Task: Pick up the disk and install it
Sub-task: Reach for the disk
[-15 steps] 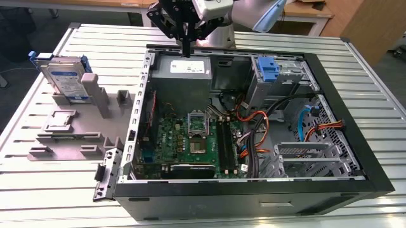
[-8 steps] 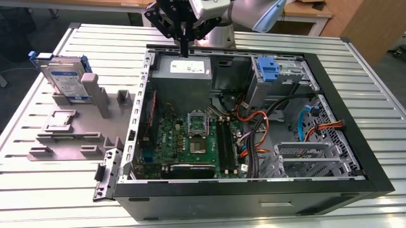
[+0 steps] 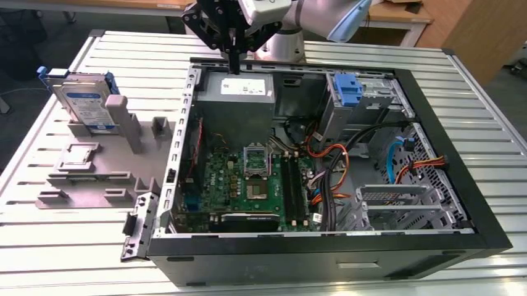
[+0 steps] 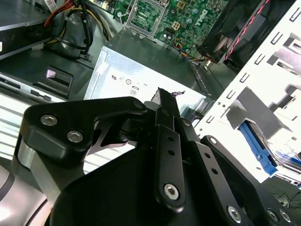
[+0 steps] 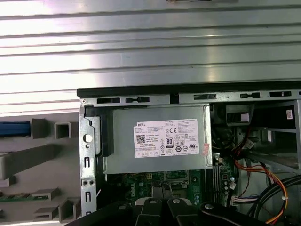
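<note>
**Open computer case at front, disk parked in its stand**

Computer case (image 3: 329,259) lay open nearest the exterior view, its motherboard (image 3: 247,179) and cables exposed. The gripper (image 3: 234,66) hung above the power supply (image 3: 237,91), jaws pressed together and pinching nothing. The disk (image 3: 86,102) stood on edge in a grey fixture (image 3: 91,179) on the counter (image 3: 123,49), at the exterior view's left of the case and well apart from the gripper. It was judged rigid, fairly heavy and shock-sensitive, with slippery metal faces; the blue carrier's long edges probably offered the surest hold. The counter was ribbed pale metal. Wooden furniture (image 3: 477,31) stood beyond it.
</note>
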Motion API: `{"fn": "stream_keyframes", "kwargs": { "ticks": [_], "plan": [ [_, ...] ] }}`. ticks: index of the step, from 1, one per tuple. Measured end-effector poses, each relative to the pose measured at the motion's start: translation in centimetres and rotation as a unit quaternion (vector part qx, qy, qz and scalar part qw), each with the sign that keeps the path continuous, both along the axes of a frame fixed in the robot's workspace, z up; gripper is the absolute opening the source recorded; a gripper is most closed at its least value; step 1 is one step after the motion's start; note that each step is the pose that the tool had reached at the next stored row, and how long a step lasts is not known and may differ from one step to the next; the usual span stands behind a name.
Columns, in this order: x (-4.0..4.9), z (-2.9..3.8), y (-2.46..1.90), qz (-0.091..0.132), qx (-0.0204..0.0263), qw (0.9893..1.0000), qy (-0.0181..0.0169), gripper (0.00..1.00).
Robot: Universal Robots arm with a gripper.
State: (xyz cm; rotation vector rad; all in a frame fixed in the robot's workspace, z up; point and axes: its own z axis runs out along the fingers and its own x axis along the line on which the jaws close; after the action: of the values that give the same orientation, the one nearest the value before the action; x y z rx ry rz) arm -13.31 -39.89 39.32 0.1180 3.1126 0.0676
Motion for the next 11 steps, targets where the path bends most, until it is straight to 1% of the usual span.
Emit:
{"fn": "stream_keyframes", "kwargs": {
  "ticks": [11],
  "plan": [
    [-0.24, -0.02, -0.01, 0.0, 0.0, 1.0, 0.0007, 0.1]
  ]
}}
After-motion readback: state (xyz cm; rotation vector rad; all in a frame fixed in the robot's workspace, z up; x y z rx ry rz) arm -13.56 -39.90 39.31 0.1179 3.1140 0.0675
